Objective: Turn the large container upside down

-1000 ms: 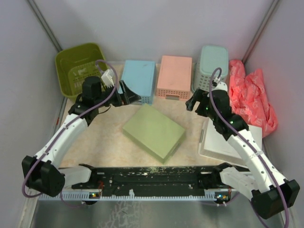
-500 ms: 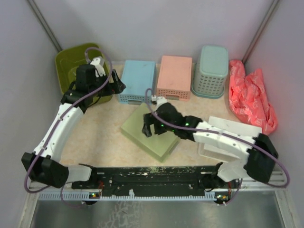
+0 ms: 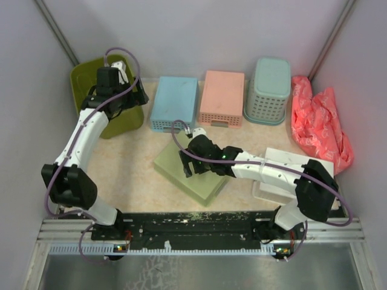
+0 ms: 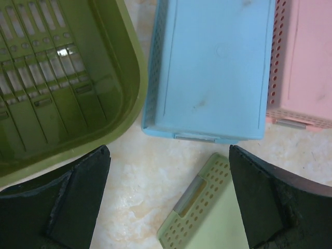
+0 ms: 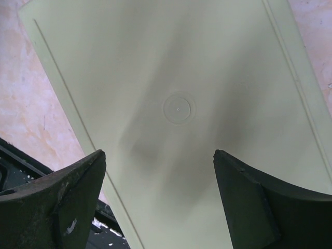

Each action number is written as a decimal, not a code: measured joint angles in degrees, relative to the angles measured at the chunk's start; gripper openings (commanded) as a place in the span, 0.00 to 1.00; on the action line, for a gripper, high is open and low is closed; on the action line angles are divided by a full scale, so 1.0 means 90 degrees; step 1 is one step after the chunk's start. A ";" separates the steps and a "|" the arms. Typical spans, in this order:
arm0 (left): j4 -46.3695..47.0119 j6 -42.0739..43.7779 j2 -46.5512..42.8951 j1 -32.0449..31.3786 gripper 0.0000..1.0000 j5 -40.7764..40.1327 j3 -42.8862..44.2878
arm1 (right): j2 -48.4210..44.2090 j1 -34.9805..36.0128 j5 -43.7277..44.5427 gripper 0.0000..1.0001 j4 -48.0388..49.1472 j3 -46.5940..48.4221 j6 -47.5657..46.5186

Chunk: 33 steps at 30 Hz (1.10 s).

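Observation:
The large container (image 3: 87,81), an olive-green tub, stands upright and open at the back left against the wall. In the left wrist view its slotted bottom and thick rim (image 4: 57,83) fill the upper left. My left gripper (image 3: 134,99) is open and empty, hovering just right of the tub's near right corner. In its own view the left gripper (image 4: 168,199) hangs over bare tabletop, one finger (image 4: 78,202) by the tub's rim. My right gripper (image 3: 188,164) is open and empty, low over the flat pale-green tray (image 3: 196,169), which fills the right wrist view (image 5: 176,109).
A blue container (image 3: 174,103), a pink one (image 3: 222,96) and a teal lattice basket (image 3: 269,87) stand upside down along the back. A red bag (image 3: 317,121) lies at the right wall, with a white flat piece (image 3: 290,178) in front of it. Walls close in both sides.
My left arm has moved back and left to the tub's right side. My right arm has swung from the back right across to the pale-green tray. Nothing was grasped.

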 measured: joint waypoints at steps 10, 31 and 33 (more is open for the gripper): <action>-0.0226 0.0352 0.1409 0.0155 0.99 -0.0425 0.1576 | 0.0321 0.0000 0.0255 0.84 -0.0457 0.0313 -0.0039; -0.0396 0.0376 0.1095 0.0221 1.00 -0.0202 -0.0078 | -0.1435 -0.0005 0.1137 0.85 -0.1766 -0.0219 0.0044; -0.0498 0.0340 0.0867 0.0250 1.00 -0.0180 -0.0104 | -0.1343 -0.0010 0.0959 0.85 -0.1209 0.0170 -0.0102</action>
